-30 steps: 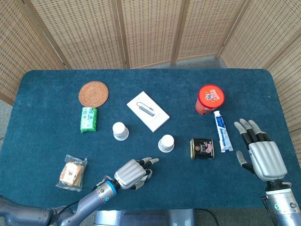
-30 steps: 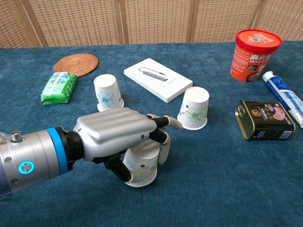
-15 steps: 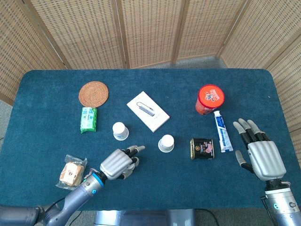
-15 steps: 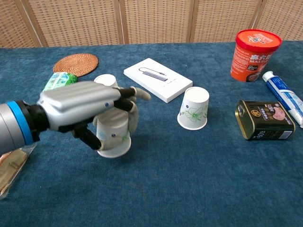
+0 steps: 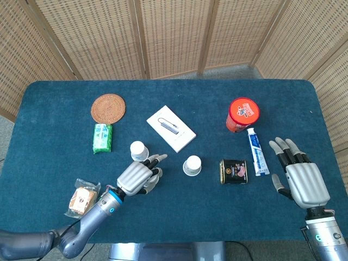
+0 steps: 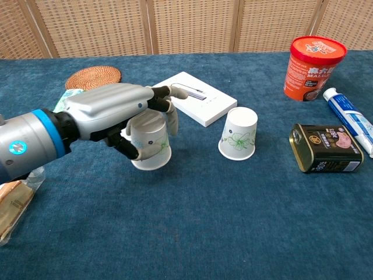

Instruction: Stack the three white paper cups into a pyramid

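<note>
The left hand (image 6: 119, 114) grips an upside-down white paper cup (image 6: 150, 143), fingers wrapped over its top and side, the cup's rim close above the blue table (image 5: 49, 103). A second cup (image 5: 139, 150) stands inverted just beyond the hand at 12 o'clock in the head view, nearly touching the fingers; in the chest view the hand hides it. The third cup (image 6: 238, 133) stands inverted at 3 o'clock from the held one, with a gap of bare cloth between them. The white box (image 6: 192, 97) lies just behind both. The black tin (image 6: 325, 148) sits at 3 o'clock of the third cup, with the toothpaste tube (image 5: 258, 151) and red tub (image 5: 243, 115) beyond it. The near edge, at 6 o'clock from the cups, offers open cloth.

The right hand (image 5: 300, 174) hovers near the right edge, fingers spread, holding nothing.

Against a second ago, the left hand has carried its cup away from the near edge, leftward and toward the second cup; the right hand has stayed put.
</note>
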Motion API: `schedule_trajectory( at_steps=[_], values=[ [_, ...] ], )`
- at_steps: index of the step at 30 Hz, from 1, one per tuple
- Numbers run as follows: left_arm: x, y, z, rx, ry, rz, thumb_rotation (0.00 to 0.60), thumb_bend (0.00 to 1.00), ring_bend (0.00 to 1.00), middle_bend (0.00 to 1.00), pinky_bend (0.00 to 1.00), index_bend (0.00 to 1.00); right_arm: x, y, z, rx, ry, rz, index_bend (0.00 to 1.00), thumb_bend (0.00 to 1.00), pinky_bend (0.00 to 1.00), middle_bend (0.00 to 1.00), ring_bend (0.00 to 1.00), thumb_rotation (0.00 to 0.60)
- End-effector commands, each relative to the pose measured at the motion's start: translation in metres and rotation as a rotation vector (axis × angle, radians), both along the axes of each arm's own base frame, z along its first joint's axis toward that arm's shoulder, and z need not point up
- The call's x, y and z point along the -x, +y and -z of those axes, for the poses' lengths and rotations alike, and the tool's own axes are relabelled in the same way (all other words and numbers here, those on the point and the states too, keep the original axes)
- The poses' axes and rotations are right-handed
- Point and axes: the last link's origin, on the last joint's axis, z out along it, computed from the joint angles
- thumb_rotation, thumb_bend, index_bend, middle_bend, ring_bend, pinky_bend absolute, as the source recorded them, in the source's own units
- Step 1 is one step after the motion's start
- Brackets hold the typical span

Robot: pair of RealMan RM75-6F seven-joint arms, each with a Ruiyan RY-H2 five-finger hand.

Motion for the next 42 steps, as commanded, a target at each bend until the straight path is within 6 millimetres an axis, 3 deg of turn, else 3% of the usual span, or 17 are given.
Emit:
schedule_trajectory(
  at_steps=[1,21,42],
  values=[
    [-0.005,0.006,0.006,-0.009,-0.012,-0.008,0.600,0.46,0.13,0.08,0.57,0.39,0.000,0.000,0.000,0.001,0.000,0.001,0.05,0.49,0.24,0.00,0.00,0.600],
    [-0.019,0.022,0.040,-0.054,-0.036,-0.027,0.600,0.46,0.10,0.06,0.54,0.38,0.001,0.002,-0.003,0.004,0.001,0.009,0.05,0.49,0.24,0.00,0.00,0.600],
    [-0.034,0.023,0.065,-0.050,-0.068,-0.052,0.600,0.45,0.06,0.03,0.49,0.35,0.003,0.005,-0.006,0.000,-0.008,0.017,0.05,0.49,0.24,0.00,0.00,0.600]
  ],
)
